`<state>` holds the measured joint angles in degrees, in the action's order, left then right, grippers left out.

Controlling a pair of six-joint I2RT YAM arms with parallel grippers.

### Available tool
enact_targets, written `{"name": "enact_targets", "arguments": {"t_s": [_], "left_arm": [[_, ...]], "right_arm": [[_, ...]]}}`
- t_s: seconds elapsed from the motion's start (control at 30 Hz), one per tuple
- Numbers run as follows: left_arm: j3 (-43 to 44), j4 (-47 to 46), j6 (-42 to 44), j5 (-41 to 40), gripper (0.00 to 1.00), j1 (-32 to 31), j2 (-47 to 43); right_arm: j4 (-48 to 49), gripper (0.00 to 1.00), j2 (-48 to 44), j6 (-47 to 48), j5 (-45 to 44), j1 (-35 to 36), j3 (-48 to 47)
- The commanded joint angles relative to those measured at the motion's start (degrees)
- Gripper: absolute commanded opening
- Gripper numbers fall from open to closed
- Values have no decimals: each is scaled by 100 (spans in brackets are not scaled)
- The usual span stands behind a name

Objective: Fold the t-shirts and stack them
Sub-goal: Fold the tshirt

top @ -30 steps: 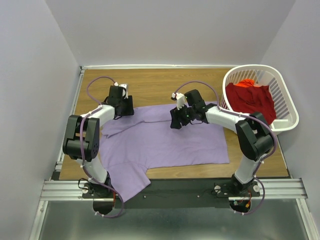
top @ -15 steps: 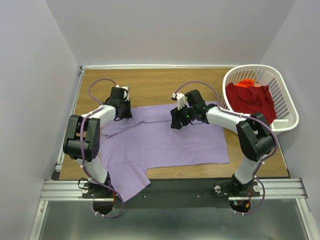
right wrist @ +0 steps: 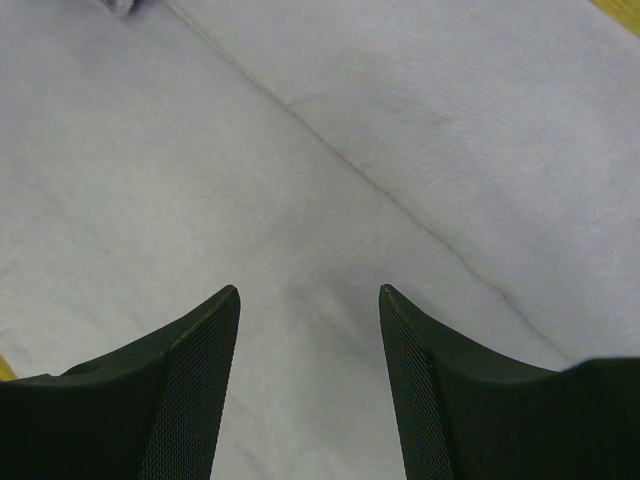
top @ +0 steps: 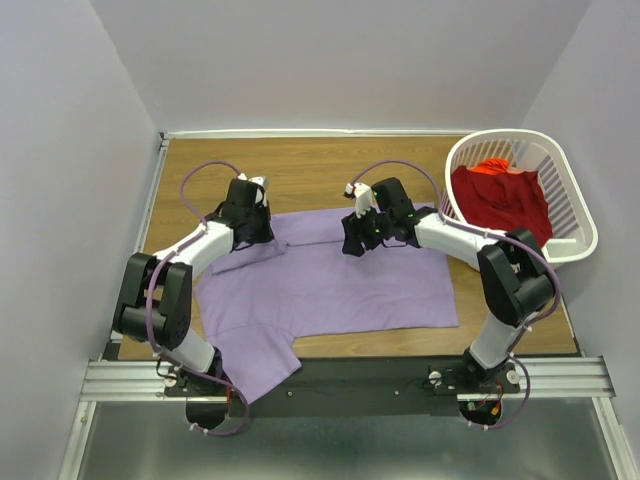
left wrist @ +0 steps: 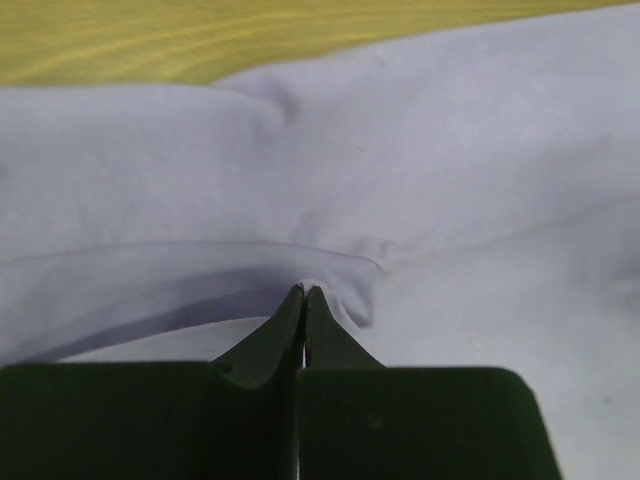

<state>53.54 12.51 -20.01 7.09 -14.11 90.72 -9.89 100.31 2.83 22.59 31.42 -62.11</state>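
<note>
The lavender t-shirt [top: 340,285] lies spread flat on the wooden table, and one sleeve hangs over the near edge at the left. My left gripper [top: 260,228] is over the left part of the shirt. In the left wrist view it [left wrist: 304,291] is shut on a small raised fold of the lavender cloth [left wrist: 450,150]. My right gripper [top: 352,244] hovers low over the shirt's far edge near the middle. In the right wrist view it [right wrist: 308,290] is open, with flat lavender cloth [right wrist: 300,150] under the gap. The deep red t-shirt [top: 502,198] lies crumpled in the basket.
A white slatted laundry basket [top: 578,222] stands at the far right of the table. Bare wood [top: 310,172] shows behind the shirt, up to the back wall. Side walls close in at left and right.
My left gripper has shut on the shirt's far left edge and shifted right and slightly nearer, bunching the cloth there. The right arm has stayed still.
</note>
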Motion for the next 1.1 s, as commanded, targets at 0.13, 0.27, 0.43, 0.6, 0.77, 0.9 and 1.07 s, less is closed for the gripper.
{"name": "enact_targets", "arguments": {"t_s": [0.13,0.27,0.43,0.6,0.77,0.9,1.07], "left_arm": [[-712,-161,-872,336,5,-601,-669],[-1055,-276,-1163,337,11,-830,-968],[-1669,-381,-1663,205,36,-971,-1520],[-2128,-408,-1963,64,58,-989,-2110],[-1971,-66,-1859,-524,74,-779,-2611],[-1602,163,-1157,-472,82,301,-2647],[-1179,112,-566,-1174,89,1347,-2770]], "right_arm": [[75,65,-196,69,-97,13,137],[66,65,-196,69,-53,13,164],[75,65,-223,51,96,13,164],[119,65,-135,-10,649,22,59],[224,65,154,-107,1150,224,-406],[294,65,699,-265,1484,548,-1004],[488,65,1629,-669,1932,900,-1909]]}}
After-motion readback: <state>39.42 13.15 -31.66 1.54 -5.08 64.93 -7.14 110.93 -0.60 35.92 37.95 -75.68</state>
